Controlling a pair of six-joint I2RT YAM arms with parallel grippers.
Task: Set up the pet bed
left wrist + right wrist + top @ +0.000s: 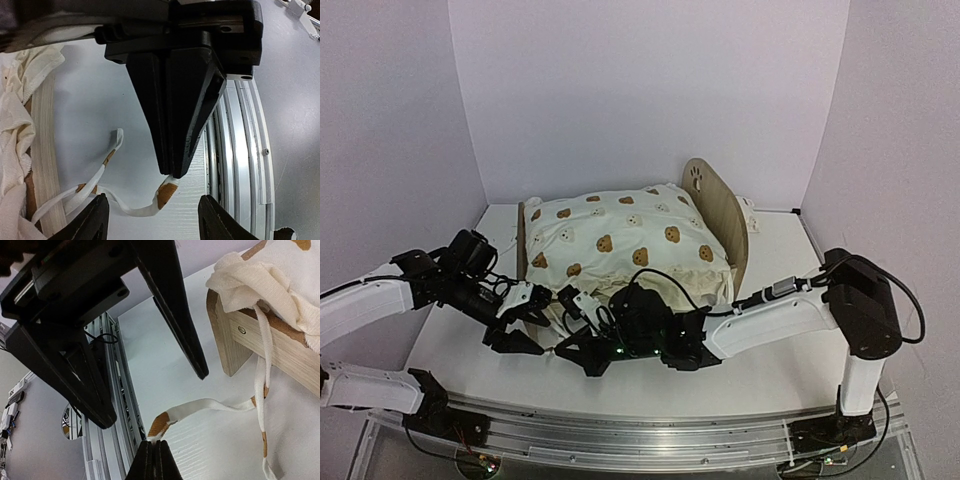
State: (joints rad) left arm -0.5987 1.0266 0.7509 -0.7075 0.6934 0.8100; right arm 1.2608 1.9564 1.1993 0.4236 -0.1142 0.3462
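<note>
Top external view: a small light-wood pet bed with a rounded paw-cutout headboard is being shown at the middle of the white table, covered by cream bear-print ruffled bedding. Just off the bed's near footboard corner, a thin white fabric tie with brown prints is being pinched at its free end by the right gripper, its jaws pressed together on it. The left gripper is being held open beside that same corner, its black fingers spread either side of the tie.
</note>
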